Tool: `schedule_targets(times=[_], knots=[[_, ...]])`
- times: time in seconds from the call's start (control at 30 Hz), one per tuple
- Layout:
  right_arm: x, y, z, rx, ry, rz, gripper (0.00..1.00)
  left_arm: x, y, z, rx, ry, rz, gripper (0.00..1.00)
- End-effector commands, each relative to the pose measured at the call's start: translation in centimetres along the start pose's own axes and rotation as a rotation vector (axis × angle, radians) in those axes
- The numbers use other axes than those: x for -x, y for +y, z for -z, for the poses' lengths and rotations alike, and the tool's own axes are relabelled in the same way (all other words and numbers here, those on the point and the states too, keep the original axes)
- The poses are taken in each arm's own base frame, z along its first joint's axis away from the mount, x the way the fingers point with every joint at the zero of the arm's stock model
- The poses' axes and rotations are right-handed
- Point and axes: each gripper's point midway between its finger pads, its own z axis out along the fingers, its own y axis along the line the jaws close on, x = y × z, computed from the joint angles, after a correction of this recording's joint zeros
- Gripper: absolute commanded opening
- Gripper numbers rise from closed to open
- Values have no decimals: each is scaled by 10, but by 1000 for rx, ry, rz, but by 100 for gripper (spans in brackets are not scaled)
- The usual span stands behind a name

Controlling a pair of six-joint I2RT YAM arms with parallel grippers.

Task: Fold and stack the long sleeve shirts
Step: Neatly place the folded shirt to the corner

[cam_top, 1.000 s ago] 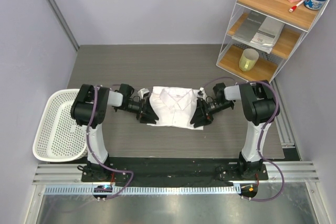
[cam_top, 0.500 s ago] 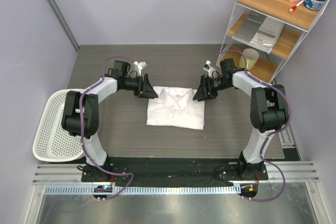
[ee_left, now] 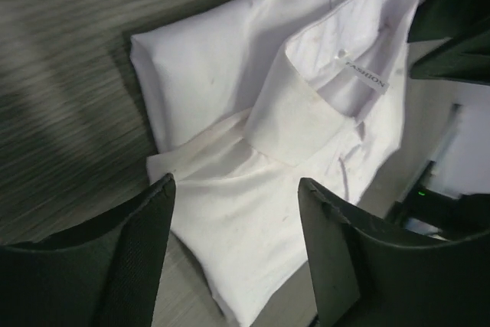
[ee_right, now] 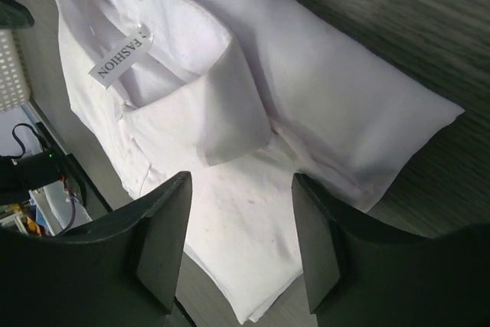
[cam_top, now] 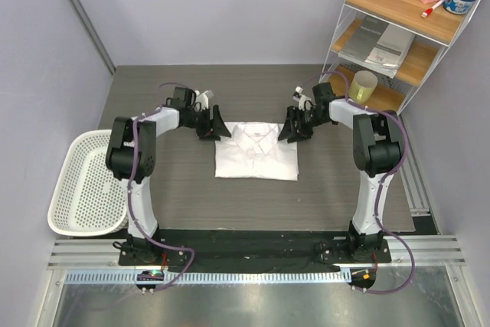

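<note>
**Shirt folded at table centre, both hands spread at its collar end**

The long sleeve shirt [cam_top: 256, 151] lies in the middle of the table [cam_top: 329, 193] as a neat white rectangle. Its collar [ee_left: 302, 105] is face up and points to the top of the frame in the top view. Only one shirt shows in these pics.

The left hand [cam_top: 213, 125] is just beside the upper left corner of the shirt, and the right hand [cam_top: 294, 125] is just beside the upper right corner. Both wrist views say the same thing: the fingers [ee_left: 134, 254] of the left hand and the fingers [ee_right: 164, 239] of the right hand stand apart. Cloth shows in the gap, but nothing is pinched. It is not clear whether the tips touch the fabric or hang just above it.

Judgement: the fold itself looks done, so the step in hand is prob. the release or a last tidy of the shoulders. The stack part is not yet visible, as there is no 2nd shirt under or on it.

The next move should take both hands up and away from the corners w/o snagging. The cloth is thin and soft, so a fingertip that drags sideways could pull a shoulder open and spoil the fold. After that, another garment is needed, or the folded one goes to its stack place.
</note>
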Motion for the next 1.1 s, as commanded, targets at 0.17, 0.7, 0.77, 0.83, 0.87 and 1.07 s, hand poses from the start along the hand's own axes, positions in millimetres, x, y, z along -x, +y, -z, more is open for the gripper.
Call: schedule_targets(times=[0.17, 0.7, 0.77, 0.83, 0.87, 1.07], knots=[[35, 78, 115, -111, -343, 199, 100, 24, -90, 93, 666, -312, -633, 100], [12, 62, 184, -355, -494, 211, 100, -81, -89, -61, 759, -27, -541, 100], [13, 57, 183, -359, -487, 200, 100, -83, -67, -63, 808, 30, -520, 100], [15, 55, 182, -354, -482, 193, 100, -73, -35, -63, 853, 65, -464, 100], [15, 55, 181, -348, -478, 193, 100, -67, -24, -61, 867, 78, -445, 100], [16, 43, 175, -351, -453, 175, 100, -5, 49, -32, 885, 185, -353, 100]])
